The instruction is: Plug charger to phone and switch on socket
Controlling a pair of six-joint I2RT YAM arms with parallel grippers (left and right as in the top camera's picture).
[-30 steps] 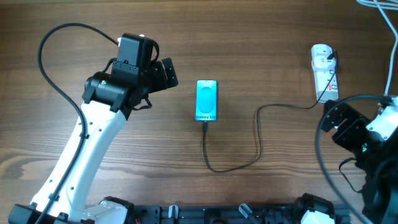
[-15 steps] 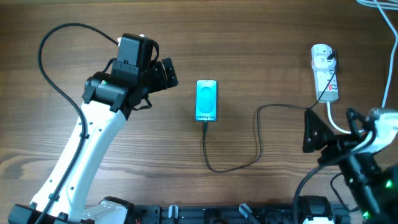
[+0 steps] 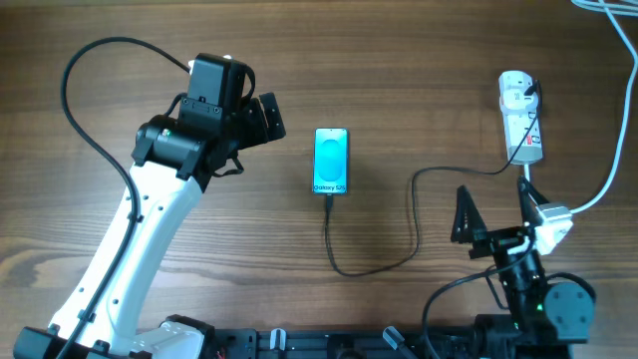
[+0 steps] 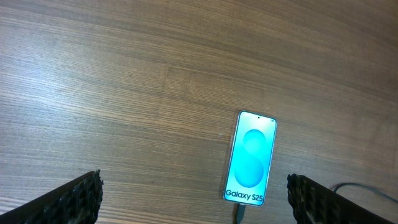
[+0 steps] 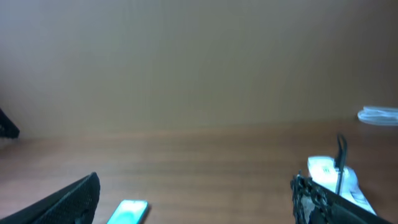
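The phone [image 3: 331, 160] lies flat mid-table with its cyan screen up; it also shows in the left wrist view [image 4: 252, 158] and the right wrist view [image 5: 127, 213]. The charger's thin black cable [image 3: 414, 214] runs from the phone's lower end, where its connector tip [image 4: 239, 213] sits against the port, loops forward, then rises to the socket [image 3: 518, 120]. The socket is a white strip at the far right [image 5: 333, 174]. My left gripper [image 3: 269, 120] is open and empty, left of the phone. My right gripper [image 3: 493, 211] is open and empty, near the front right, below the socket.
A white cord [image 3: 623, 120] runs down the table's right edge toward my right arm. The left arm's black cable [image 3: 85, 130] arcs over the left side. The arm bases line the front edge.
My right arm has swung left toward the middle of the table, with its fingers now pointing across the table. The left arm, phone and cable have not moved.
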